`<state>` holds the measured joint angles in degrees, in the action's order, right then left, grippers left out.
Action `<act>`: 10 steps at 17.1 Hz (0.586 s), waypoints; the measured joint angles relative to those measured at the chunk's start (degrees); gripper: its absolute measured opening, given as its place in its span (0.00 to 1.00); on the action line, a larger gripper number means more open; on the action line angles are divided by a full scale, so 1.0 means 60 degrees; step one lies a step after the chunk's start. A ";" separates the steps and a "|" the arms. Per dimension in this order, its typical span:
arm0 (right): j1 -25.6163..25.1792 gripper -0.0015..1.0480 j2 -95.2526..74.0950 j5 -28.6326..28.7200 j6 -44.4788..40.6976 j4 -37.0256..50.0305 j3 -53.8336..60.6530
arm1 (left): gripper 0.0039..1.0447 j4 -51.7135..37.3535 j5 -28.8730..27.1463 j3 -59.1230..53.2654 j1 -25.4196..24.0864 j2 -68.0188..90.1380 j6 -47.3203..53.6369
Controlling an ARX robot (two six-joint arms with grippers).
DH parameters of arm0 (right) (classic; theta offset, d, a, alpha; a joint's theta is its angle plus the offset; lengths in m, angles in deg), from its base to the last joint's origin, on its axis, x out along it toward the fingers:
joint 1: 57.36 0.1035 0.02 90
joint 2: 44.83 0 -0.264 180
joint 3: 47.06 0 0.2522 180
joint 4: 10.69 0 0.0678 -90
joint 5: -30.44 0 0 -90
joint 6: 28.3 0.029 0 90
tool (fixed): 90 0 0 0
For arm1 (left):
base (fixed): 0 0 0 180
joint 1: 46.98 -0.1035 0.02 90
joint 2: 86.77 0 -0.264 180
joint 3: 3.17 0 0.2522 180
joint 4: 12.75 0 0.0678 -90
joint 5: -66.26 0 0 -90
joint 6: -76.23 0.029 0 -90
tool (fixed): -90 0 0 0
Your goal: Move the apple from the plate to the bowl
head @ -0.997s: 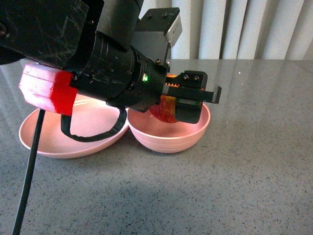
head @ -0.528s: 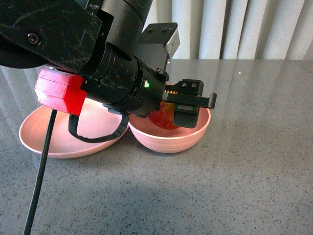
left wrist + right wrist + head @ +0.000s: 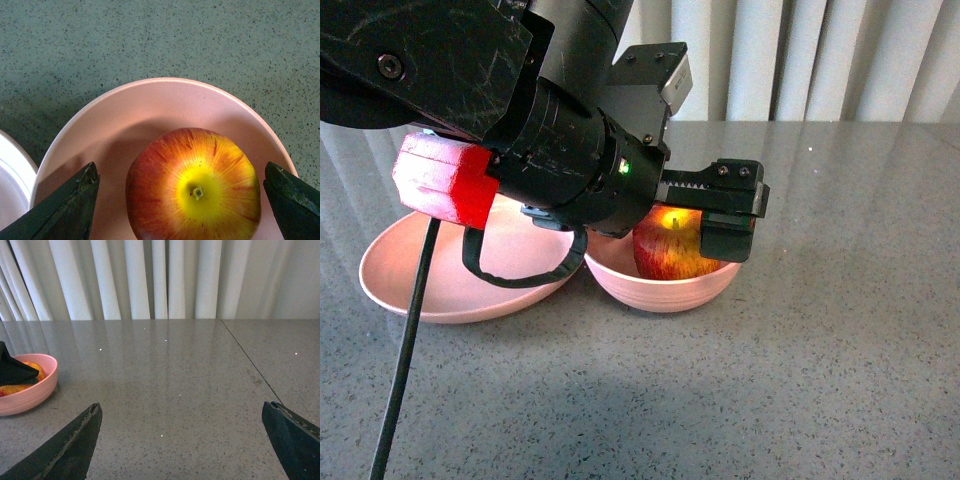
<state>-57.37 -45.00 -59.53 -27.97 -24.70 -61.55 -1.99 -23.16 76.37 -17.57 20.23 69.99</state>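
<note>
The red, yellow-streaked apple (image 3: 670, 250) rests in the deep pink bowl (image 3: 665, 288), stem dimple up. In the left wrist view the apple (image 3: 195, 187) lies in the bowl (image 3: 125, 120) between two spread fingers, touching neither. My left gripper (image 3: 715, 215) hovers open just above the apple. The shallow pink plate (image 3: 440, 285) sits to the left of the bowl, nothing showing on it; a sliver of the plate (image 3: 10, 185) shows in the left wrist view. My right gripper (image 3: 182, 442) is open over bare table, with the bowl (image 3: 27, 385) off to one side.
The big black left arm (image 3: 520, 120) with its red block and a hanging cable (image 3: 410, 350) covers the back of the plate. Grey speckled tabletop (image 3: 820, 350) spreads to the right and front. White curtains (image 3: 820, 60) hang behind the table.
The left gripper has opened, letting go of the apple, which now sits lower in the bowl in plain view. The arm shifted a little.
</note>
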 joint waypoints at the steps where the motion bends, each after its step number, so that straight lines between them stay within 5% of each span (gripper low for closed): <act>1: 0.0000 0.94 0.0000 0.0000 0.0000 0.0004 0.0000 | 0.94 -0.0015 -0.0025 0.0000 -0.0018 -0.0022 0.0000; 10: 0.0000 0.94 0.0000 0.0000 0.0000 0.0004 0.0000 | 0.94 -0.1184 -0.0117 -0.0109 -0.0237 -0.1716 -0.0036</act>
<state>-57.37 -45.00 -59.53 -27.97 -24.68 -61.55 -9.10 -23.86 75.72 -18.99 9.94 69.77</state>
